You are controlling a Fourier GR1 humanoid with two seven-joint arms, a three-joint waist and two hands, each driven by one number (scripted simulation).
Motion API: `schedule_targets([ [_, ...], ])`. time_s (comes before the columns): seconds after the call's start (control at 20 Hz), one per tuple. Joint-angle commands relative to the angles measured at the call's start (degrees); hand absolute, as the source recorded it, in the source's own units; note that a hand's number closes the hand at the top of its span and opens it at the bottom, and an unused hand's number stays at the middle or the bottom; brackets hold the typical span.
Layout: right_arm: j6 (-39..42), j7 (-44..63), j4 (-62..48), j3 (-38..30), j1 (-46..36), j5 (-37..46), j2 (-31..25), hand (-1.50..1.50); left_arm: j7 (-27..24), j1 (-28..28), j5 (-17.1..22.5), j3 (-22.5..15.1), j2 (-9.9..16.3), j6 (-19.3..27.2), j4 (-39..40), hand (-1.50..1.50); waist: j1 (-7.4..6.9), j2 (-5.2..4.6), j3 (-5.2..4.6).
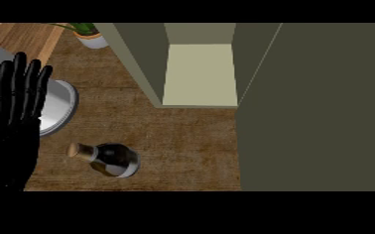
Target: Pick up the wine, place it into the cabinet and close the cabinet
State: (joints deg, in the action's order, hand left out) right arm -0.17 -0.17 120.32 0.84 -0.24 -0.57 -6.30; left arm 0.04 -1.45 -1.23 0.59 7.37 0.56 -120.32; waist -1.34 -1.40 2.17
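A dark wine bottle (113, 159) with a cork top stands on the brown counter (183, 139) at the lower left, seen from above. Behind it the olive cabinet (139, 59) stands with its inside showing, a pale shelf floor (199, 74) visible within. Its open door (307, 109) fills the right side of the view. My left hand (21, 104) is at the left edge, fingers straight and pointing up, apart from the bottle. My right hand does not show.
A round silver plate (60, 106) lies at the left, partly behind my left hand. A potted plant (89, 33) stands at the back left, next to a lighter wooden surface (29, 37).
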Motion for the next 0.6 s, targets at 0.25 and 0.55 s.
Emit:
schedule_targets([
  [0.25, 5.03, 1.53, 7.68, -0.46, 7.07, -6.02, -1.79, -1.50, 2.22, 14.43, -15.07, -16.11, -7.21, 16.07, -7.01, -1.50, 1.38, 1.80, -2.14],
  [0.55, 12.25, 8.68, 11.39, 4.31, 11.61, -13.59, -5.07, -1.50, 6.82, 13.35, -5.57, -32.69, -7.33, 32.79, -6.75, -1.50, 2.10, 1.88, -2.12],
])
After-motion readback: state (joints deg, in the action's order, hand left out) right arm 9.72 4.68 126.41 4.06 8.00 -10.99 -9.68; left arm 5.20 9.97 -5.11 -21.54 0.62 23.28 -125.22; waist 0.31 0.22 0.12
